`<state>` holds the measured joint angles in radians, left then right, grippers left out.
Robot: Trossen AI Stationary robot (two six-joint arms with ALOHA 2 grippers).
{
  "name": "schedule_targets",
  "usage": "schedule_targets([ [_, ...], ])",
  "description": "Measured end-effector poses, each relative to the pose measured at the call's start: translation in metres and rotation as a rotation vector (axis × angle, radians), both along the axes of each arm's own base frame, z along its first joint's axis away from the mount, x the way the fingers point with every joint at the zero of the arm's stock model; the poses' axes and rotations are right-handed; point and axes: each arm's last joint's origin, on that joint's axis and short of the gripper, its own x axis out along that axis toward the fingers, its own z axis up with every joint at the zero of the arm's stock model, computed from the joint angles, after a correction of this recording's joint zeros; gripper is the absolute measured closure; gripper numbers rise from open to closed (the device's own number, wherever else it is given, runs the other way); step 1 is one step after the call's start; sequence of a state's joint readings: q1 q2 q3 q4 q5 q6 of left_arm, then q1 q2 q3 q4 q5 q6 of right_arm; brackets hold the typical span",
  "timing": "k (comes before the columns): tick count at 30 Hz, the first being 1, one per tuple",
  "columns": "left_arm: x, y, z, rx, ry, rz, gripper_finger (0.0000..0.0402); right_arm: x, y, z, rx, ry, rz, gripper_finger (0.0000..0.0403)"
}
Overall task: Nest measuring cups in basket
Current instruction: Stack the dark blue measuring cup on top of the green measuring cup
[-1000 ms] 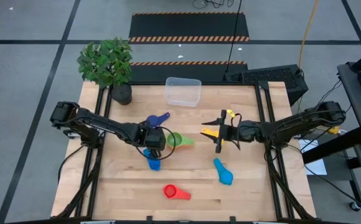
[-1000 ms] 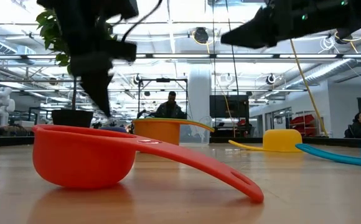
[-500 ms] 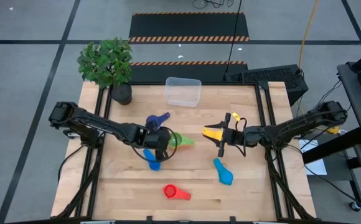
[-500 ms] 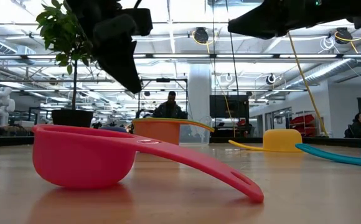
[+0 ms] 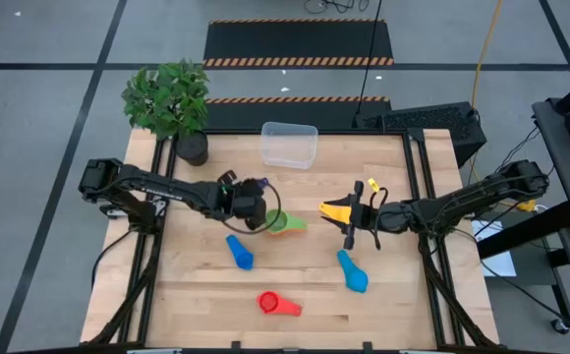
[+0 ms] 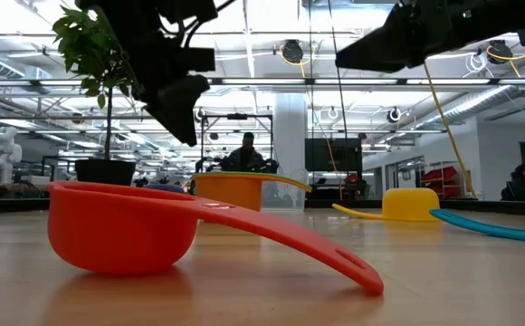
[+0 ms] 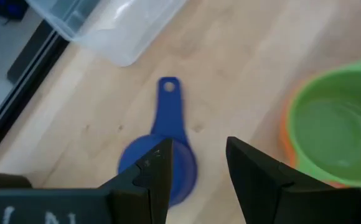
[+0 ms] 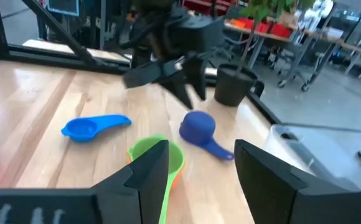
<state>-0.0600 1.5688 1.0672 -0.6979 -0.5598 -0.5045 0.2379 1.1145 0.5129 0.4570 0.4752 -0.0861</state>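
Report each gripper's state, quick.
Left gripper: open, empty, above the dark blue cup.
Right gripper: open, holding nothing.

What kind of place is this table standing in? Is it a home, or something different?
Probably a robotics lab or workshop, not a home. The low view shows a large hall with exposed ceiling pipes and people at workstations. Striped hazard tape marks the grey floor beside the wooden table.

You've got smooth plastic measuring cups (image 5: 261,254), the red cup (image 6: 122,231) glossy with highlights, on a pale matt wood-plank table (image 5: 305,285), plus the basket (image 5: 289,144) in clear glossy plastic and matt black gripper fingers (image 7: 258,180).
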Motion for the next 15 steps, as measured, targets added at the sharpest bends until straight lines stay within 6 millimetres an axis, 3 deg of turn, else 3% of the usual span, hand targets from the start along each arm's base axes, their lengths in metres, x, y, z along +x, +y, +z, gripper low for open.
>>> schedule_targets([
  [9,-0.002,0.032,-0.001,0.004,0.014,0.094,0.0250,-0.004,0.007,-0.009,0.001,0.086,0.029,0.0227],
  [15,-0.013,0.048,-0.017,-0.066,0.058,0.154,0.0249,-0.005,0.011,-0.010,0.030,0.094,0.036,0.0227],
])
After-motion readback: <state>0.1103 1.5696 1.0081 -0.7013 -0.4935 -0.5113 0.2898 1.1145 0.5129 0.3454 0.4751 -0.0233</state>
